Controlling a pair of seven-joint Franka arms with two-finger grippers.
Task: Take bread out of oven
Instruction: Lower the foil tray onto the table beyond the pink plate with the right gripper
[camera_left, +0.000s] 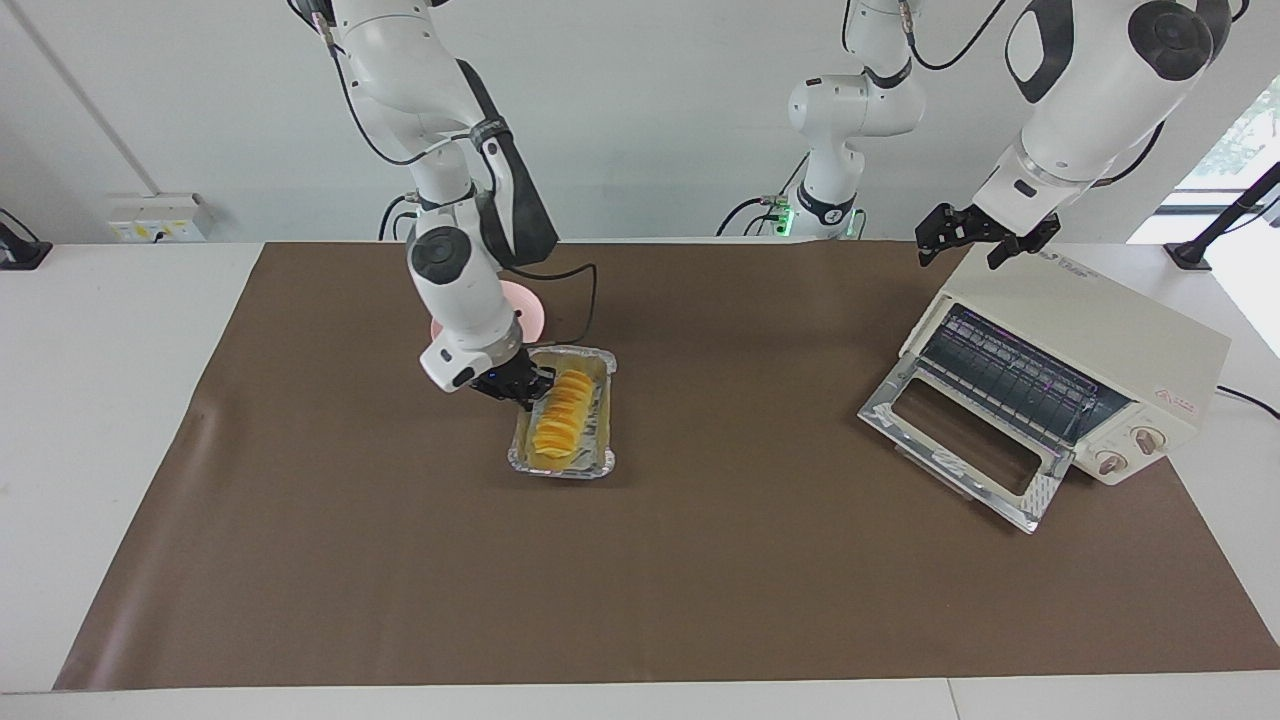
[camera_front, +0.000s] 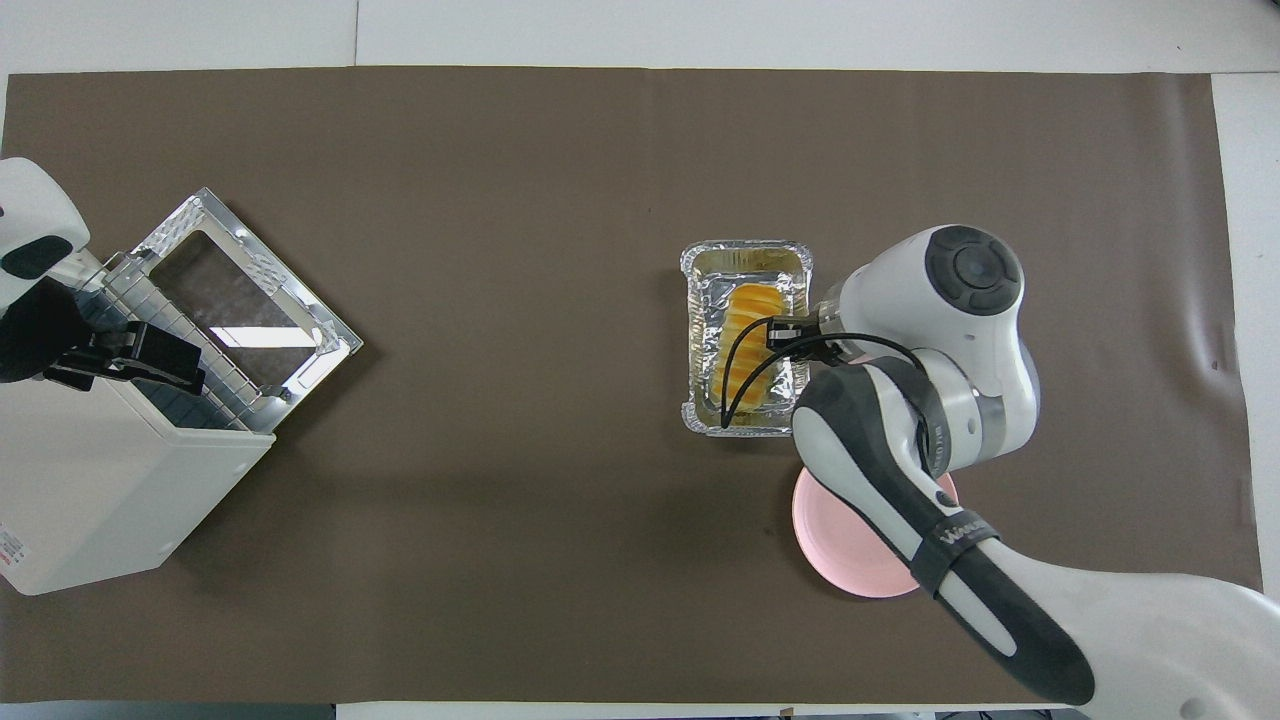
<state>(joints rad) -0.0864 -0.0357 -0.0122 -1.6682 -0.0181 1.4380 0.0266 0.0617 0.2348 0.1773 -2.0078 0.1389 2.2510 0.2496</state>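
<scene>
Bread (camera_left: 560, 413) sits in its foil tray (camera_left: 562, 462), center-left of the facing frame, right of center in the overhead frame (camera_front: 742, 342), flat on the brown mat (camera_left: 700, 580), out of the oven and well apart from it. My right gripper (camera_left: 520, 386) is down at the tray's long rim on the side toward the right arm's end, fingers clamped shut on the foil edge; in the overhead frame my wrist hides the contact. Pink plate (camera_left: 527, 305) lies just above the tray in the facing frame, nearer to the robots, mostly hidden by my right arm; the overhead frame shows it lower right (camera_front: 850, 545). Oven (camera_left: 1085, 345) is at the right of the facing frame, left edge in the overhead frame (camera_front: 100, 490), angled on the mat, glass door (camera_left: 965, 440) dropped fully open, wire rack (camera_left: 1010, 372) visible inside, two knobs on the front. My left gripper (camera_left: 975, 238) hangs over the oven's top edge, fingers spread wide, holding nothing, arm waiting.
</scene>
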